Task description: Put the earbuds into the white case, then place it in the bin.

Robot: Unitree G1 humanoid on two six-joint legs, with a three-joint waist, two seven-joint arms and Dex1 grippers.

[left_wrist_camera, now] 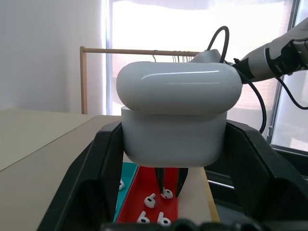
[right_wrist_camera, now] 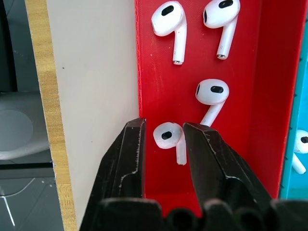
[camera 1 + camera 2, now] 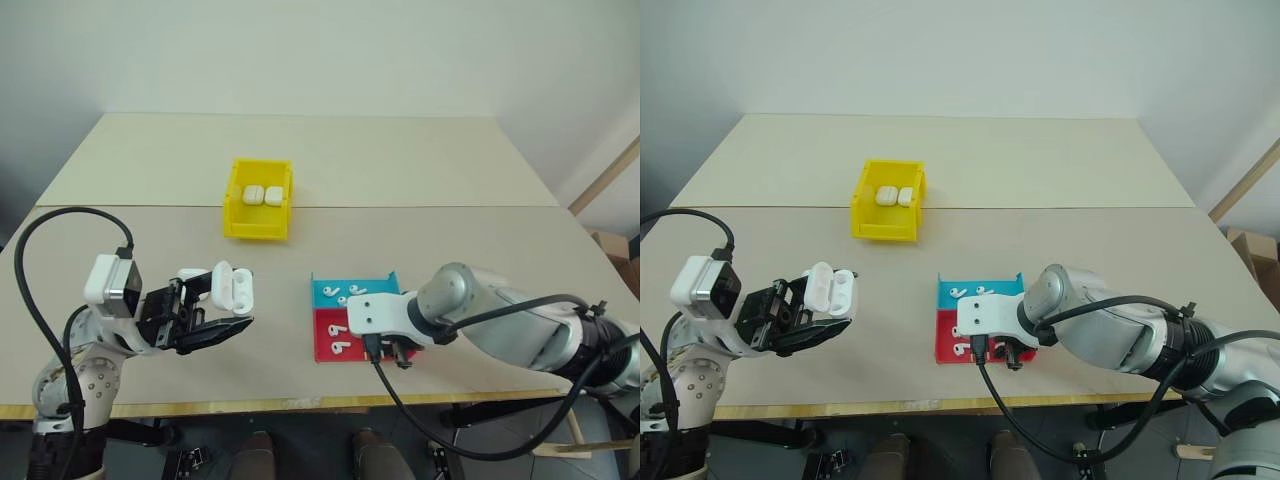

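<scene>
The right gripper (image 2: 163, 139) is lowered into the red tray (image 2: 250, 110), its 2 black fingers (image 2: 127, 154) set on either side of 1 earbud (image 2: 168, 137) — whether they already pinch it cannot be told. 3 more earbuds (image 2: 211, 94) lie in the same tray, and others are seen in the blue tray (image 3: 325, 292) beside it. The left gripper (image 3: 205, 315) is clamped on a white case (image 3: 232, 288), held above the surface (image 3: 450, 240) with its lid flipped open. Farther back, the yellow bin (image 3: 258, 222) holds what appear to be 2 closed cases (image 3: 264, 194) side by side.
</scene>
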